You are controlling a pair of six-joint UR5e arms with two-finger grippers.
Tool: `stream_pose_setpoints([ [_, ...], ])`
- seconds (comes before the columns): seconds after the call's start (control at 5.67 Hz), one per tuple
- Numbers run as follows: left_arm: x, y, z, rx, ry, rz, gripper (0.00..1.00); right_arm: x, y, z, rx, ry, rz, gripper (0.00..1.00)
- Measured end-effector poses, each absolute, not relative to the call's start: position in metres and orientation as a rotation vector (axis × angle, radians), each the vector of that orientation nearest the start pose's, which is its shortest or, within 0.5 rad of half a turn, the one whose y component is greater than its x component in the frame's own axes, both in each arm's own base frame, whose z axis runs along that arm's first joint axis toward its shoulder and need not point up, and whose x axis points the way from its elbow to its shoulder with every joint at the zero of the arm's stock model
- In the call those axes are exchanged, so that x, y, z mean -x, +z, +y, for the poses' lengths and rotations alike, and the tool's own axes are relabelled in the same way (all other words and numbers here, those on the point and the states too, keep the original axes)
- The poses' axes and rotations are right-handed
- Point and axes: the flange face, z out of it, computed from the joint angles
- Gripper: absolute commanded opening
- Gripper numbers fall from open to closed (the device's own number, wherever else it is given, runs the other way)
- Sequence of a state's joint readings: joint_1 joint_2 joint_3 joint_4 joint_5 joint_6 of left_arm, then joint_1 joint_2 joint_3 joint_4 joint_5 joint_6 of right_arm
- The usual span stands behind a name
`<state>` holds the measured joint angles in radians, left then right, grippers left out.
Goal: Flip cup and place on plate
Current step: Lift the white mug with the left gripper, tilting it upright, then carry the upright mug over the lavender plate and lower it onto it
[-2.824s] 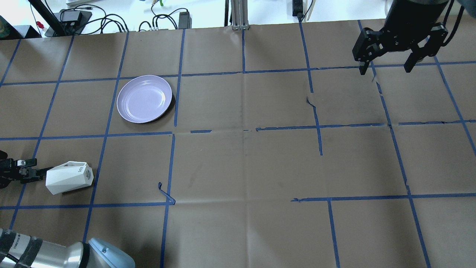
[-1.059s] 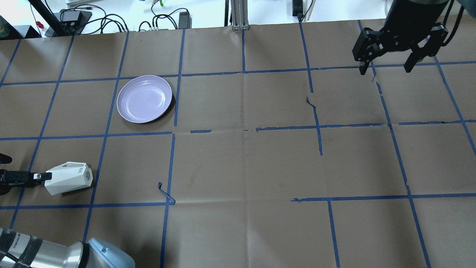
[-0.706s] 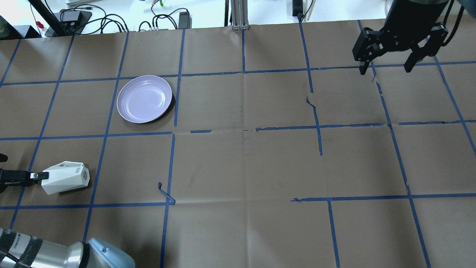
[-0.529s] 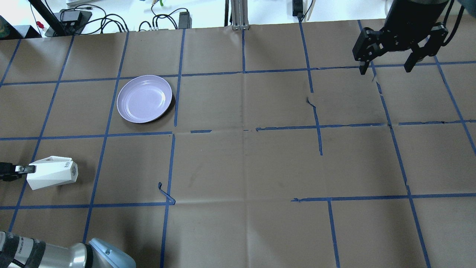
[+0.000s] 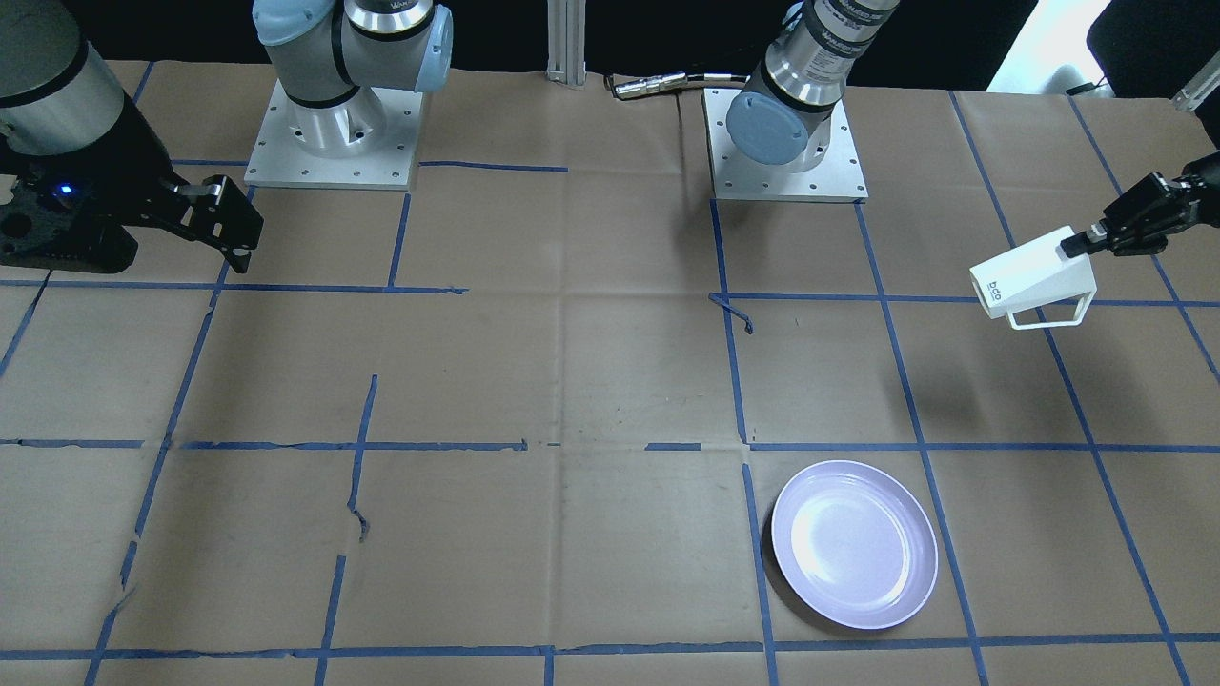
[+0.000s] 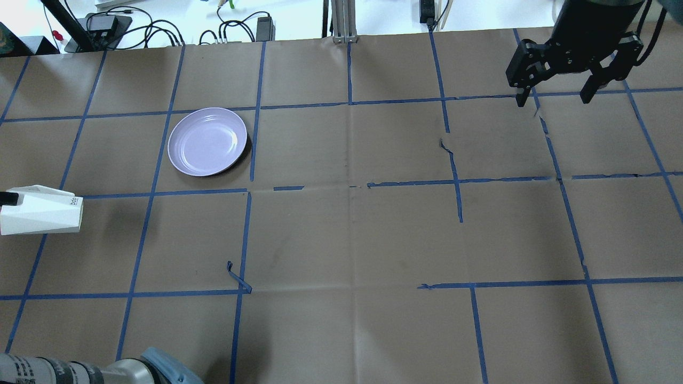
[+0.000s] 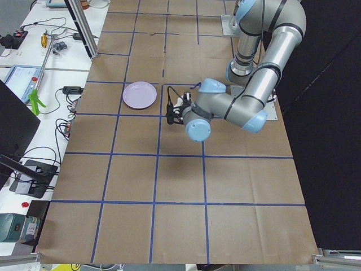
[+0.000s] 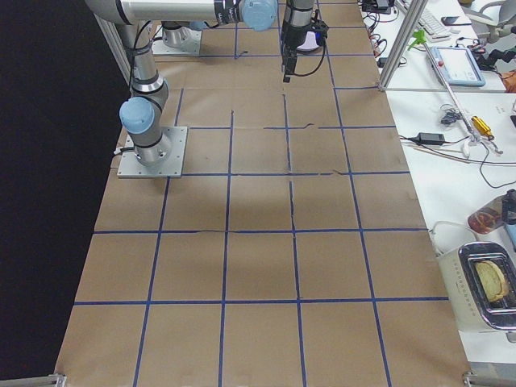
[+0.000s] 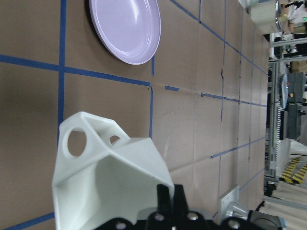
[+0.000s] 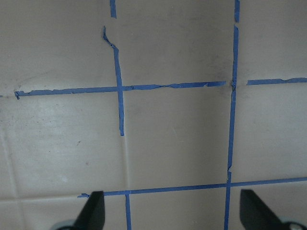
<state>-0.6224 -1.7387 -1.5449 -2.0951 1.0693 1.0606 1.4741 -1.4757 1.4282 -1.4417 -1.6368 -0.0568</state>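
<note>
The white faceted cup (image 5: 1034,276) hangs on its side in the air, its narrow base toward the table's middle and its handle below in the front view. My left gripper (image 5: 1077,245) is shut on the cup's rim wall. In the left wrist view the two fingers (image 9: 168,201) pinch the wall of the cup (image 9: 110,182). In the overhead view the cup (image 6: 42,210) is at the left edge. The lavender plate (image 6: 207,141) lies empty farther out; it also shows in the front view (image 5: 855,543). My right gripper (image 6: 553,100) is open and empty, far from both.
Brown paper with a blue tape grid covers the table (image 6: 347,240). A loose curl of tape (image 6: 237,274) sticks up near the middle left. Cables and power bricks (image 6: 160,29) lie beyond the far edge. The arm bases (image 5: 786,143) stand at the robot's side.
My left gripper closed on the cup's rim, then lifted the cup off the table, almost straight up. The right arm has not moved.
</note>
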Motion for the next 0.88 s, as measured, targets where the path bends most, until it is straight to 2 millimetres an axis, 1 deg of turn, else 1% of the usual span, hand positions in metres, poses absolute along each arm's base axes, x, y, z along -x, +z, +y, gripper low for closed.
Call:
stream_pose_setpoints([
  [0.18,-0.237,0.441,-0.461,-0.020,0.033,-2.508,0.00,-0.076,0.497,-0.533,-0.060,0.138,3.198,1.00],
  [0.35,-0.179,0.474,-0.494,0.085,0.015,-2.684,0.00,-0.076,0.497,-0.533,-0.060,0.139,3.197,1.00],
  [0.53,-0.121,0.492,-0.521,0.226,0.014,-2.838,0.00,-0.076,0.497,-0.533,-0.060,0.139,3.198,1.00],
  [0.71,-0.066,0.498,-0.541,0.370,0.022,-2.962,0.00,-0.076,0.497,-0.533,-0.059,0.139,3.197,1.00],
  [0.88,-0.022,0.496,-0.557,0.459,0.040,-3.043,0.00,-0.076,0.497,-0.533,-0.060,0.138,3.198,1.00],
])
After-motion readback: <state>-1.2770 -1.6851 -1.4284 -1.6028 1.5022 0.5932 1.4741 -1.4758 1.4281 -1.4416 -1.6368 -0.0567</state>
